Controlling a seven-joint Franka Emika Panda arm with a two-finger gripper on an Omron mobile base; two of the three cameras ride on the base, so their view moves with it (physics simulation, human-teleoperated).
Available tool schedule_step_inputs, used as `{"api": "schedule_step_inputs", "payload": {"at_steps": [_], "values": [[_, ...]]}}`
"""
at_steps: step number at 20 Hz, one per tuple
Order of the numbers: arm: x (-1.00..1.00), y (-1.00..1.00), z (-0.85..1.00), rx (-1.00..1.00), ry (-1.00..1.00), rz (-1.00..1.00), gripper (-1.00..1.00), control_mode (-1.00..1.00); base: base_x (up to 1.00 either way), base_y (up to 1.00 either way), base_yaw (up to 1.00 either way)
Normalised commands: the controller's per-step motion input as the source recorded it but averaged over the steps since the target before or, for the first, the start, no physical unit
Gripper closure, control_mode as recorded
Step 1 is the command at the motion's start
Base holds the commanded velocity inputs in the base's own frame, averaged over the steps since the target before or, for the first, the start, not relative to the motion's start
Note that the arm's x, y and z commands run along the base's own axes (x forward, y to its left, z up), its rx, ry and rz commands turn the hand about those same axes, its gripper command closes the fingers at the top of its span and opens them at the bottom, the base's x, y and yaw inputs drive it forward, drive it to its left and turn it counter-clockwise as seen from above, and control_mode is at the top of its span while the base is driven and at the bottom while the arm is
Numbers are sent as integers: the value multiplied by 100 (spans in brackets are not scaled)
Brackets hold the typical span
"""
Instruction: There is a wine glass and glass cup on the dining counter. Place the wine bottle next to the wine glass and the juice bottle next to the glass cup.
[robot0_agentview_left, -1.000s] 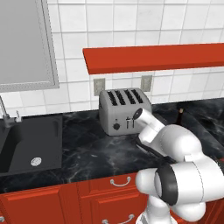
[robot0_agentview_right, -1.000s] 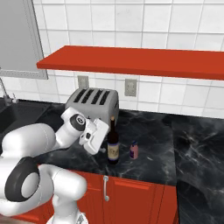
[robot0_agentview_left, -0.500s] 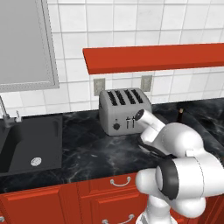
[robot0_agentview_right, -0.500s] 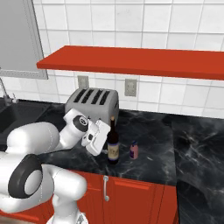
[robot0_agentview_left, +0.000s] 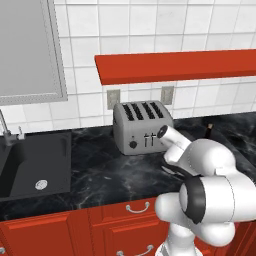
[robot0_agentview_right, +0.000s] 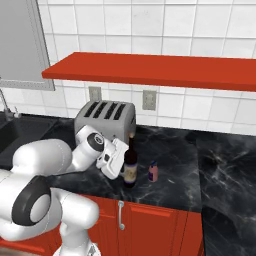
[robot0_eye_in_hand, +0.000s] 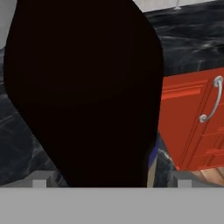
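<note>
Item 1: wine bottle. Stands upright on black marble counter, at front edge, at 5 o'clock from toaster. Gripper sits at its 9 o'clock, pressed to lower body. Jaws appear to flank bottle; whether clenched on it or just around it: can't tell.

Look: tall, near-black glass, long thin neck, tan cap, reddish-tan label on lower body.

Item 2: juice bottle. Small, purplish-pink, dark top. Just beside wine bottle at its 3 o'clock, apart from gripper.

Views compared:
- Right base: both bottles, gripper, toaster, red shelf all plain.
- Left base: arm body covers gripper and most of bottle; wine bottle's cap pokes out at 1 o'clock of arm. Sink at counter's 9 o'clock end.
- Hand: wine bottle as big black mass very close, between the fingers; red drawer fronts w/ silver handle at 3 o'clock.
</note>
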Motion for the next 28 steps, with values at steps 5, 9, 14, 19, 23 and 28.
{"api": "schedule_step_inputs", "payload": {"at_steps": [5, 9, 14, 19, 23, 28], "values": [[0, -15, -5, 0, 5, 0, -100, -100, 0, 0, 0], [0, -10, -6, 0, 5, 0, 100, -100, 0, 0, 0], [0, -9, -1, 0, 1, 0, 100, -100, 0, 0, 0], [-2, -2, 0, -1, 0, 0, 100, -100, 0, 0, 0], [-10, 18, 18, -4, 0, 1, 100, -100, 0, 0, 0], [-17, 33, 27, 0, 7, 18, 100, -100, 0, 0, 0]]}}
